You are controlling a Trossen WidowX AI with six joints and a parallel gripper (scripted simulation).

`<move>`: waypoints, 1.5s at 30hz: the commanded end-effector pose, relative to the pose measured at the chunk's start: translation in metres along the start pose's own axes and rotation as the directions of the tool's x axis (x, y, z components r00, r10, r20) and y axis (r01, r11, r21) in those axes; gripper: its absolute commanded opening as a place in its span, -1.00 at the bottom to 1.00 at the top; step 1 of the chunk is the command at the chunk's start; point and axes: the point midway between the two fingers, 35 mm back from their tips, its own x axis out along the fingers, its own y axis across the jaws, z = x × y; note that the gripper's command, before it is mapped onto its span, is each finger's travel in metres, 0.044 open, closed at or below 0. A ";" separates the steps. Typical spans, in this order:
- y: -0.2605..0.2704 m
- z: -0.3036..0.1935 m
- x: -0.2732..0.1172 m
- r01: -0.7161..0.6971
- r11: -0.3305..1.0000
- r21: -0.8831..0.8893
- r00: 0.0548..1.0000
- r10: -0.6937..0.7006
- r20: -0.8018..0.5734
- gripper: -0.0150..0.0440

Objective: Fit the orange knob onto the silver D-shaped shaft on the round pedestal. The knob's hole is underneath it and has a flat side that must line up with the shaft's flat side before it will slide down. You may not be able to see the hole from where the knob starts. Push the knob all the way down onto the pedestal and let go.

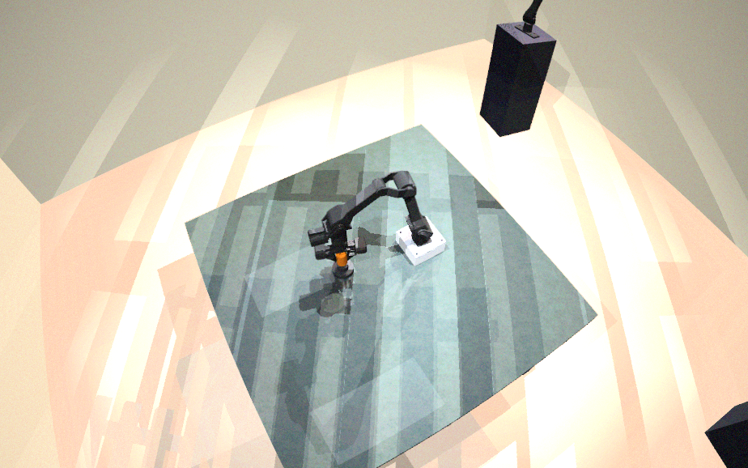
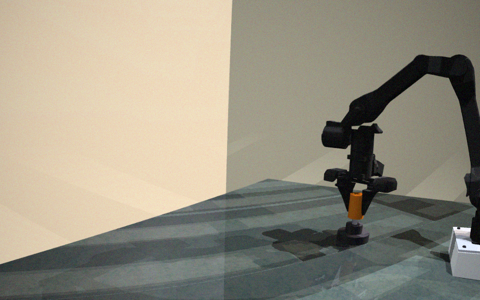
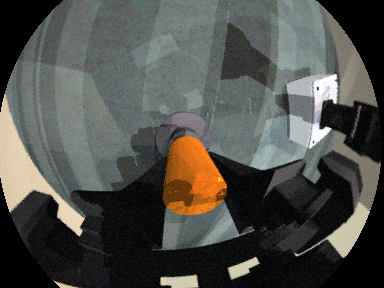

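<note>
My gripper (image 2: 356,211) (image 3: 187,158) is shut on the orange knob (image 1: 341,259) (image 2: 355,205) (image 3: 192,170), one finger on each side. The knob is close to upright, with a very slight tilt in the exterior view. It stands directly over the dark round pedestal (image 1: 342,272) (image 2: 352,238) (image 3: 184,121). A short piece of the silver shaft (image 2: 355,222) shows between the knob's lower end and the pedestal's raised collar, so the knob is above the pedestal and not touching it. The knob's hole and the shaft's flat side are hidden, and whether the shaft's tip is inside the hole cannot be told.
The arm's white base box (image 1: 417,253) (image 2: 466,263) (image 3: 301,110) stands on the green-grey table top (image 1: 496,342) (image 2: 176,254), to the right of the pedestal. A tall black block (image 1: 516,82) stands beyond the table's far edge. Dark shadows lie around the pedestal.
</note>
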 end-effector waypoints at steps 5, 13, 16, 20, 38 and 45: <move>0.000 0.000 0.001 0.000 1.000 -0.018 1.000 0.000 0.001 -0.49; 0.000 0.000 0.001 0.000 1.000 -0.018 1.000 0.000 0.001 -0.49; 0.000 0.000 0.001 0.000 1.000 -0.009 1.000 0.000 0.001 -0.49; 0.000 0.000 0.001 0.000 0.999 0.052 1.000 0.000 0.001 -0.49; 0.001 -0.001 -0.006 0.000 1.000 0.004 1.000 0.000 0.000 -0.49; 0.001 -0.001 -0.005 -0.001 0.998 0.057 1.000 0.000 0.000 -0.49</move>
